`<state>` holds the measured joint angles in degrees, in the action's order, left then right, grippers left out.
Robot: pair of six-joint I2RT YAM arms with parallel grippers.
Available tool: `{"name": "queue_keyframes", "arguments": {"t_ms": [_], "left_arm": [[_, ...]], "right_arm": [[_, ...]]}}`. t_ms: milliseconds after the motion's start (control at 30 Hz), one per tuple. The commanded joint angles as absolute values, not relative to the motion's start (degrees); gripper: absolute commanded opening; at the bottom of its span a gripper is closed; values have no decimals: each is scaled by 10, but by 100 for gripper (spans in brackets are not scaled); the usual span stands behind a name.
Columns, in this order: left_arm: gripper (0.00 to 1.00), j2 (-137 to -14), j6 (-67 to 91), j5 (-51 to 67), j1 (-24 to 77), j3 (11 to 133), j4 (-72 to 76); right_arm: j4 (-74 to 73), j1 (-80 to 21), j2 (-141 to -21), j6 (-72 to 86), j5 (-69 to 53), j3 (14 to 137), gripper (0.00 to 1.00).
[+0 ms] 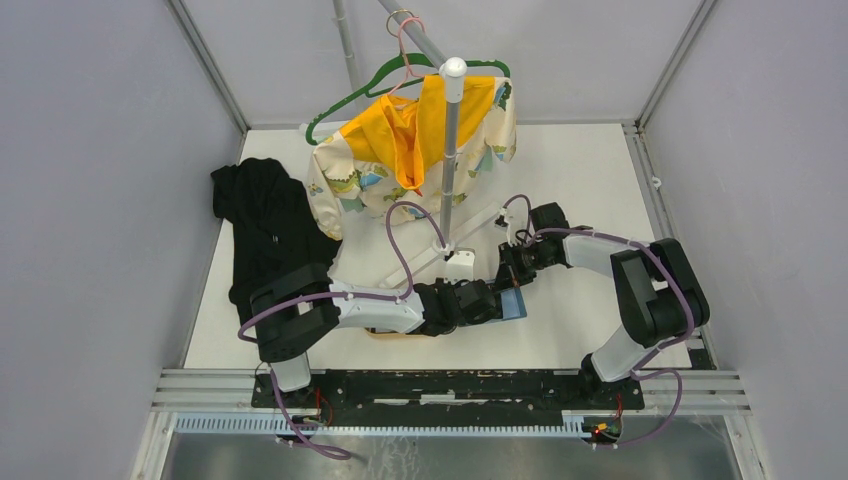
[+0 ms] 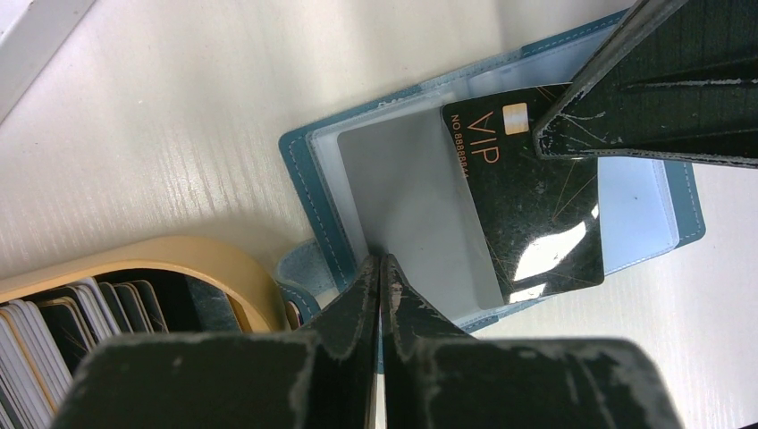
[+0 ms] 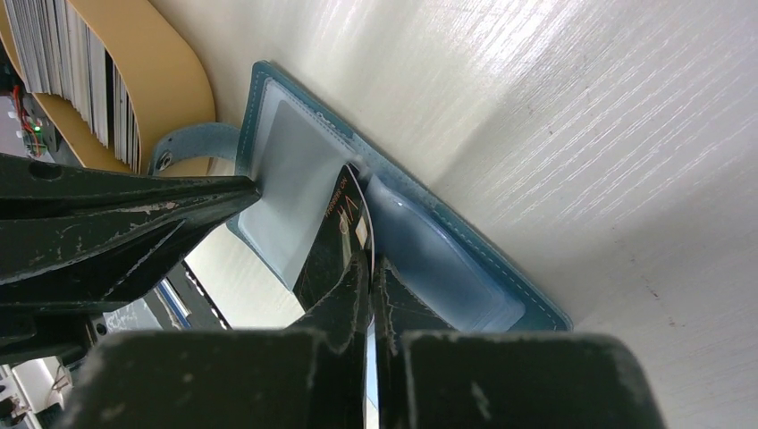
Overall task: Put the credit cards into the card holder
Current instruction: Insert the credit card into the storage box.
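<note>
Card holder (image 2: pixel 322 170) lay open on worktop (image 2: pixel 179 116) — left hand (image 2: pixel 380 268) pinched on its clear sleeve, right hand (image 3: pixel 368 268) clamped on black card (image 2: pixel 527 206) partly inside. Tan tray (image 2: pixel 206 259) of credit cards (image 2: pixel 54 331) stood just beside — garment rack (image 1: pixel 449 170) behind.

Card (image 2: pixel 536 214) on open card holder (image 2: pixel 308 179); tray (image 2: pixel 206 259) just beside.

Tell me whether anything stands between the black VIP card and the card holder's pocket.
Nothing visible does. The black VIP card, pinched by the right gripper, lies over the open card holder; the left gripper grips the holder's edge beside it. Whether the card's edge is inside a pocket is unclear.
</note>
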<state>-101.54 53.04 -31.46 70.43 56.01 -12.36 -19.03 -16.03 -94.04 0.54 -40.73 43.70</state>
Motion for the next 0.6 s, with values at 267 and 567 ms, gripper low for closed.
{"name": "queue_keyframes", "arguments": {"t_ms": [267, 567], "left_arm": [[6, -1040, 519, -320, 695, 562, -122], [6, -1044, 513, -319, 693, 566, -121]], "right_arm": [[-215, -164, -932, -27, -301, 434, 0], [-214, -178, -938, -16, -292, 440, 0]]}}
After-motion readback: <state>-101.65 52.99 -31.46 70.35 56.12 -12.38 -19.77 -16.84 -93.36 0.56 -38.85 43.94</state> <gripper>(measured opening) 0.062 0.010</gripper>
